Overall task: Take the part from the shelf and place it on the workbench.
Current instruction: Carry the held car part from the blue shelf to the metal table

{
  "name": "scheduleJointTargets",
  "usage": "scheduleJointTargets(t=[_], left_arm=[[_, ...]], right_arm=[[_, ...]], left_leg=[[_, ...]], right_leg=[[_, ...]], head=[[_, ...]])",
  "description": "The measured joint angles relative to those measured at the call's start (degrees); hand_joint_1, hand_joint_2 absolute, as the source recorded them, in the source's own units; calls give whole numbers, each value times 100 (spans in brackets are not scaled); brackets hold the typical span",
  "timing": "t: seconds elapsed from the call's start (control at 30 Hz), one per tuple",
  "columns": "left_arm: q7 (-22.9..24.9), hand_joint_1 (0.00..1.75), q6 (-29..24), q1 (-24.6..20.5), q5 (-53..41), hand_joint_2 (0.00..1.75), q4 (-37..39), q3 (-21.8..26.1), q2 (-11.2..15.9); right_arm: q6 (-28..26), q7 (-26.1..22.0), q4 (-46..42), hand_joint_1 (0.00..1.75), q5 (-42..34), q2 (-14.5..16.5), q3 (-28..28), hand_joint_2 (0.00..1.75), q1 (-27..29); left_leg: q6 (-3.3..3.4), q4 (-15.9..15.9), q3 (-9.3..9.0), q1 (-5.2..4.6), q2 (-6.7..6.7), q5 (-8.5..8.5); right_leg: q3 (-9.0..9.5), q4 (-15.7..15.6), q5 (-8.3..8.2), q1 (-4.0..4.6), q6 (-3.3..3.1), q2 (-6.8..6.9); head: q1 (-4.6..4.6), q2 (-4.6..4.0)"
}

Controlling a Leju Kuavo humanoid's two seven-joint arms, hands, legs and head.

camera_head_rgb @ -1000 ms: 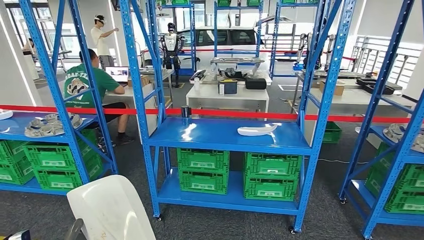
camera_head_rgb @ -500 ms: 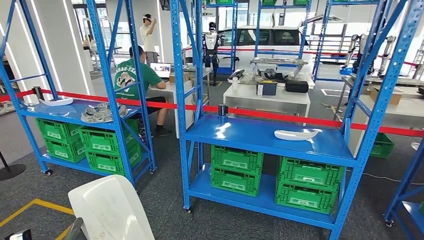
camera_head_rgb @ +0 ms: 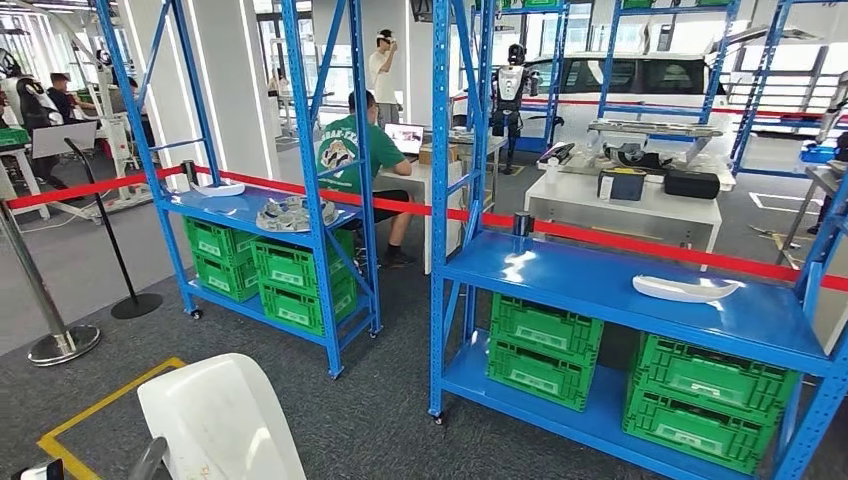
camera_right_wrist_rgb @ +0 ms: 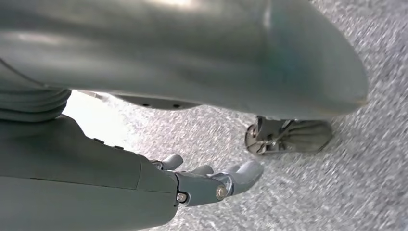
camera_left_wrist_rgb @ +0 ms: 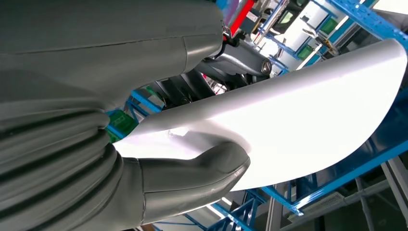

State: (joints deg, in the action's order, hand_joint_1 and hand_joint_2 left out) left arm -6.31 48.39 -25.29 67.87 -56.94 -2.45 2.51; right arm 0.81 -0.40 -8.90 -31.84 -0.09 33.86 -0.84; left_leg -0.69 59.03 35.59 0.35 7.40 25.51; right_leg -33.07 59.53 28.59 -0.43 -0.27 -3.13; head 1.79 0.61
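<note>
Blue shelf racks (camera_head_rgb: pixel 440 200) stand ahead on grey carpet; the left robot hand (camera_left_wrist_rgb: pixel 192 173) holds the white part (camera_left_wrist_rgb: pixel 298 115), off the shelf, the right robot hand (camera_right_wrist_rgb: pixel 211 180) hangs empty with fingers apart, and placement on the bench remains.

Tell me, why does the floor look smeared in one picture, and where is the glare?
Right wrist view: the grey floor is streaked with motion blur, while the right hand stays sharp. Head view: ceiling light glares off the blue shelf. Left wrist view: the white part in the left hand is nearly washed out.
</note>
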Motion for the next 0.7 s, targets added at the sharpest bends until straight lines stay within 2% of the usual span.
scheduleJointTargets(t=[0.03,0.1,0.17,0.2,0.23,0.27,0.3,0.33,0.37,0.43,0.47,0.53,0.57,0.6,0.67,0.7], left_arm=[[-10,175,14,-4,-1,175,27,1,37],[-55,175,33,-30,-7,175,85,5,117],[-119,175,45,-47,-39,175,119,18,168],[-139,175,46,-27,-60,175,122,25,177],[-151,175,45,13,-80,175,119,34,187],[-155,175,42,59,-95,175,112,44,201],[-157,175,38,95,-100,175,101,55,219],[-157,175,33,116,-105,175,83,67,237],[-152,175,24,119,-115,175,54,76,255],[-129,175,-2,115,-139,175,-18,86,283],[-113,175,-15,117,-153,175,-53,91,302],[-88,175,-31,133,-173,175,-102,107,354],[-84,175,-32,134,-179,175,-126,115,376],[-83,175,-33,129,-183,175,-148,122,390],[-93,175,-33,118,-188,175,-182,130,393],[-130,175,-34,118,-224,175,-193,137,398]], right_arm=[[1,2,-1,0,-11,13,0,0,-3],[10,0,-2,0,-19,34,0,0,-9],[32,-3,-2,0,-20,45,0,0,10],[46,-4,-2,0,-20,48,0,0,29],[60,-4,-2,0,-20,49,0,0,47],[73,-5,-2,0,-20,52,0,0,60],[80,-4,-2,0,-20,56,0,0,64],[85,-4,-2,0,-22,61,0,0,65],[87,-4,-2,0,-29,64,0,0,65],[93,-5,-2,0,-45,68,0,0,66],[95,-6,-2,0,-51,68,0,0,66],[96,-10,-4,0,-53,70,0,0,58],[96,-15,-6,0,-53,72,0,0,54],[96,-21,-8,0,-53,73,0,0,54],[96,-26,-9,0,-53,73,0,0,68],[97,-27,-9,0,-54,74,0,0,80]], left_leg=[[-34,0,19,12,12,-11],[-83,201,137,0,-217,122],[-113,802,406,-12,-552,468],[-130,1151,554,-7,-625,629],[-146,1397,650,2,-660,714],[-157,1462,657,12,-682,701],[-165,1318,560,23,-711,597],[-170,991,367,31,-783,436],[-169,601,153,21,-929,316],[-112,79,-136,-4,-1117,190],[-72,4,-166,-22,-1130,195],[10,-4,-153,-25,-978,163],[44,-13,-147,-19,-914,146],[79,-22,-144,-8,-850,127],[128,-28,-128,4,-719,101],[144,-25,-116,1,-643,93]], right_leg=[[6,-25,-23,0,-39,72],[22,-91,-76,-9,-126,208],[24,-121,-97,2,-176,347],[20,-121,-96,8,-184,425],[17,-119,-93,10,-187,503],[14,-118,-90,11,-188,581],[11,-114,-87,11,-184,656],[11,-105,-80,11,-173,728],[12,-89,-66,21,-153,798],[14,-49,-27,52,-92,919],[20,-40,-14,69,-60,979],[35,-36,3,63,1,1065],[30,3,39,48,34,991],[-20,135,133,31,65,845],[-287,730,463,10,103,492],[-476,1116,635,10,108,404]], head=[[1,0],[8,0],[16,0],[15,0],[16,0],[15,0],[15,0],[15,0],[15,0],[11,0],[9,0],[7,0],[6,0],[5,0],[3,0],[3,0]])
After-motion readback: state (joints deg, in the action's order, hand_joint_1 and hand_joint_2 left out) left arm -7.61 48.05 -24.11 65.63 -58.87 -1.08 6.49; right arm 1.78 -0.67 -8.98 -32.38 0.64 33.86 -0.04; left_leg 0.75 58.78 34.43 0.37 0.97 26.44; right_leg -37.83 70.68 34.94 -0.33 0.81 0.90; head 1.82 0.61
